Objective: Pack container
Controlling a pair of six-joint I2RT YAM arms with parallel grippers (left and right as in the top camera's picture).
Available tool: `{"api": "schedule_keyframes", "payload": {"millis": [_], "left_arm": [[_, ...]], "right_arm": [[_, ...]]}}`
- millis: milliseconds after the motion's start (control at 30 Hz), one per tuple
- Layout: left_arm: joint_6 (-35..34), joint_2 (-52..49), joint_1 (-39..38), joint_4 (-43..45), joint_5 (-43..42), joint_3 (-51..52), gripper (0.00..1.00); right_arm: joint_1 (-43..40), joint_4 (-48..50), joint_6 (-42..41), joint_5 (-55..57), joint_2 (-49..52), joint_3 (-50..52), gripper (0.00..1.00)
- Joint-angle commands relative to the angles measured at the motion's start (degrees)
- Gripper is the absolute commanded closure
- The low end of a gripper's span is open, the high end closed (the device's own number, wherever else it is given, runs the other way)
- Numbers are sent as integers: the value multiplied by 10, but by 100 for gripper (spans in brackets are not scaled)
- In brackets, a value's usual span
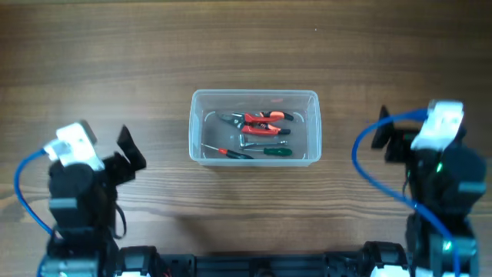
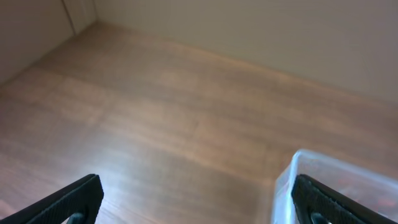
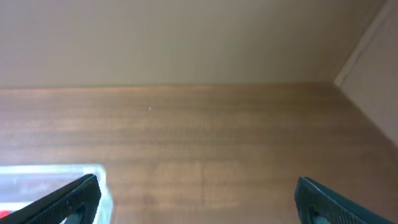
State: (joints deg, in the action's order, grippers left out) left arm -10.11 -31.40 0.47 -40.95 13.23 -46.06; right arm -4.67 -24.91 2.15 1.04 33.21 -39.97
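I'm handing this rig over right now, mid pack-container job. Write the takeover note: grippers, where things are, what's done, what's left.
The left gripper is open and empty, left of the container, not touching it.
The right gripper is open and empty, to the container's right.
The container stands upright at the middle of the table; no lid in view.
Inside: red-handled pliers, green-handled screwdriver, and small metal pieces I cannot identify.
Done: every tool in view is packed.
Left: probably nothing; confirm no more items are due.
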Motion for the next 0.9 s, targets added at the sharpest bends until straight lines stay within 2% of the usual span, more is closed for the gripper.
{"api": "schedule_keyframes", "payload": {"millis": [0, 100, 167, 233, 867], "left_arm": [[7, 64, -7, 10, 39, 67, 0], [7, 85, -7, 22, 41, 104, 0], [7, 86, -7, 35, 47, 124, 0], [7, 75, -7, 46, 46, 142, 0], [7, 65, -7, 25, 46, 142, 0]], "right_arm": [[0, -35, 17, -15, -77, 63, 0], [0, -87, 105, -65, -116, 90, 0], [0, -101, 134, -112, -134, 105, 0], [0, -107, 133, -143, -134, 112, 0], [0, -108, 133, -142, -134, 112, 0]]}}
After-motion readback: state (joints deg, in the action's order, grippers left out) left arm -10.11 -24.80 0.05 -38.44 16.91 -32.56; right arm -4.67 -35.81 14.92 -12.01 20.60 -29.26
